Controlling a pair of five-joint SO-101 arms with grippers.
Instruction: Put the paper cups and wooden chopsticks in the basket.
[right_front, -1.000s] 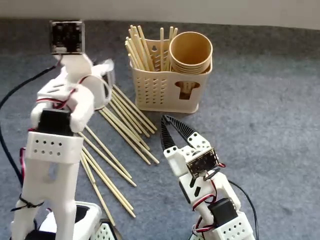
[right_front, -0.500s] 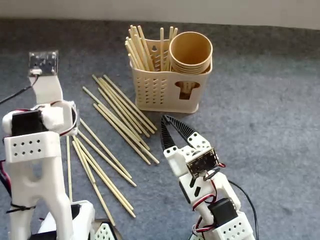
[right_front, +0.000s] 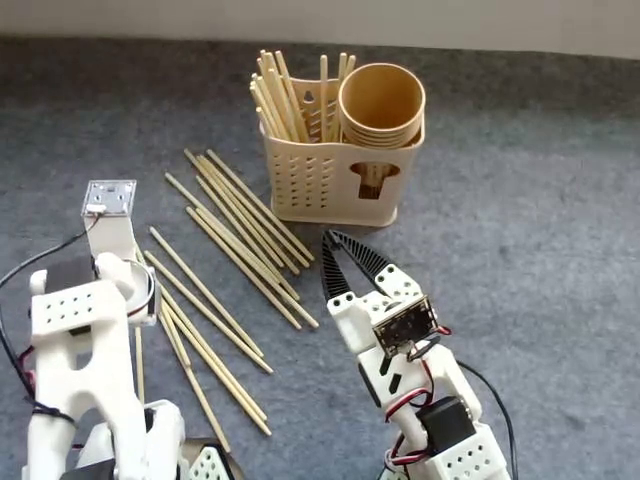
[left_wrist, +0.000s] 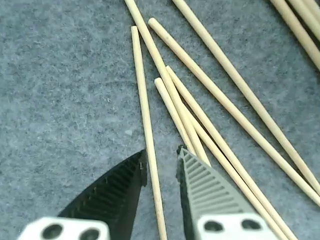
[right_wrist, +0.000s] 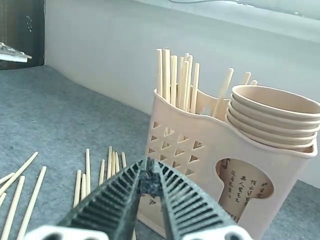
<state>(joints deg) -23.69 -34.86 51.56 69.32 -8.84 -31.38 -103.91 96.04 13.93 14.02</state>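
One basket (right_front: 320, 185); one cup stack (right_front: 385, 105)

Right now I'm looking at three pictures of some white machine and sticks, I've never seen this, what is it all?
These are two small white robot arms at a grey felt-covered table. One picture looks down from above; the other two come from cameras on each arm's wrist. A beige slotted plastic basket holds a stack of tan paper cups and some pale wooden chopsticks. More loose chopsticks lie on the table. The left hand is open, low over one loose chopstick, holding nothing. The right hand is shut and empty, facing the basket.
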